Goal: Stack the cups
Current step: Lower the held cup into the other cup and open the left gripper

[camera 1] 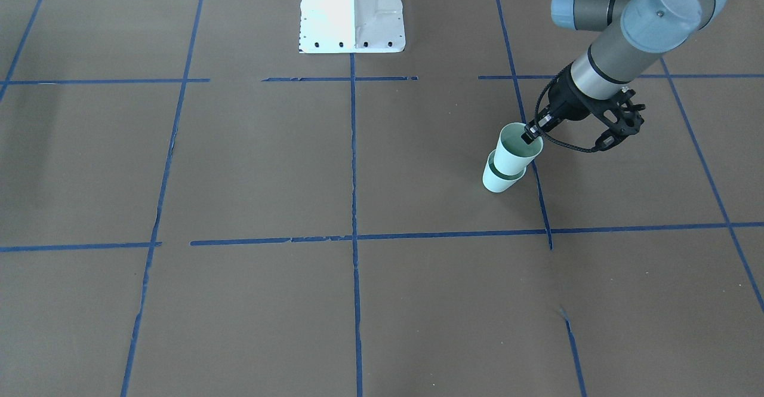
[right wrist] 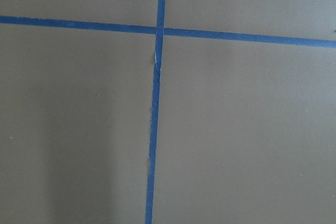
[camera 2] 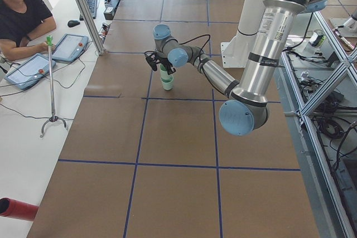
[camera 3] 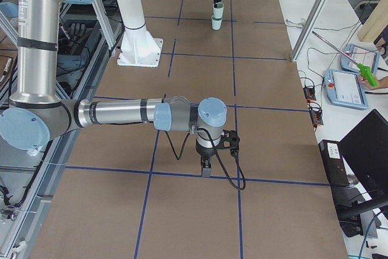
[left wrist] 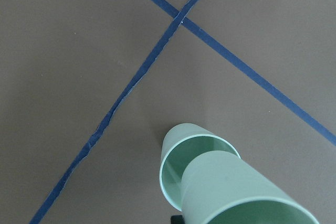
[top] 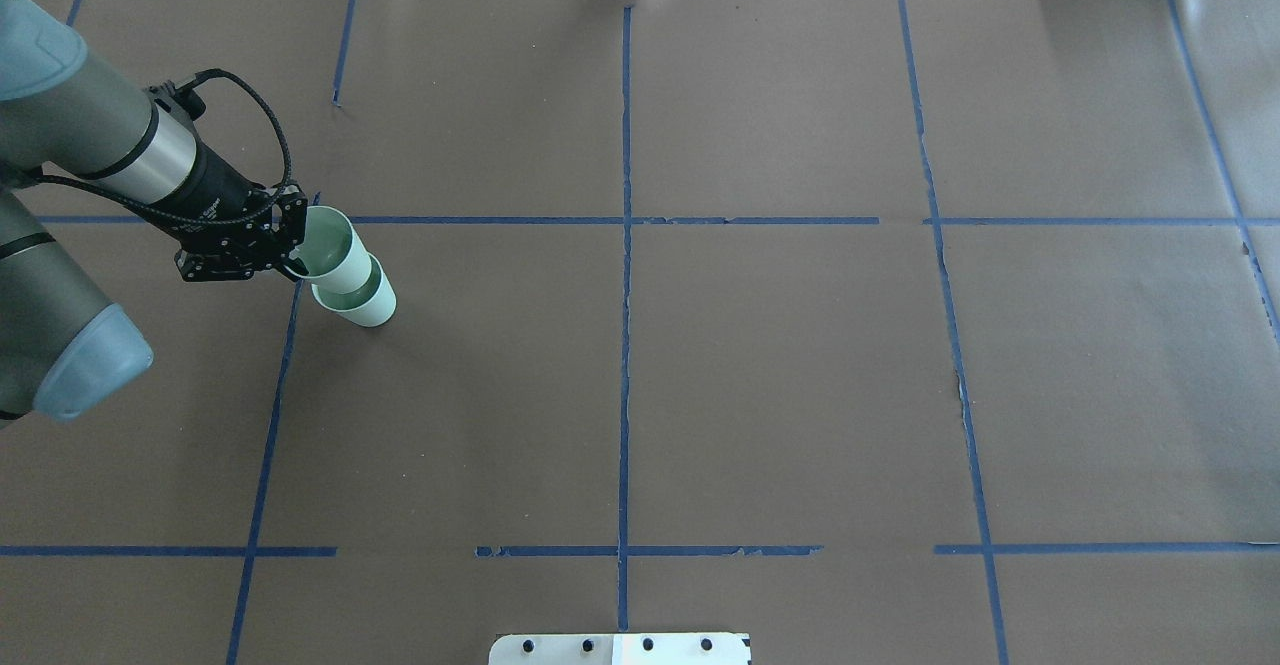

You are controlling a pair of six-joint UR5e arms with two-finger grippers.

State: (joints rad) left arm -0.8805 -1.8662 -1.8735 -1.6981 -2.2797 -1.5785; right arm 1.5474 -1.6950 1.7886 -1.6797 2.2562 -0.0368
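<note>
Two pale mint-green cups stand on the brown table on my left side. The upper cup (camera 1: pixel 514 151) (top: pixel 340 253) sits tilted, partly inside the lower cup (camera 1: pixel 497 181) (top: pixel 368 305), which rests on the table. My left gripper (camera 1: pixel 531 133) (top: pixel 297 263) is shut on the upper cup's rim, one finger inside and one outside. The left wrist view shows the upper cup (left wrist: pixel 236 192) entering the lower cup (left wrist: pixel 173 148). My right gripper (camera 3: pixel 206 167) hangs low over the table far from the cups; I cannot tell whether it is open or shut.
Blue tape lines (top: pixel 625 245) divide the brown table cover into squares. The white robot base plate (camera 1: pixel 352 15) sits at the middle of my edge. An operator (camera 2: pixel 22 9) sits with tablets (camera 2: pixel 70 47) beyond the far edge, beside a thin stand (camera 2: pixel 51 82).
</note>
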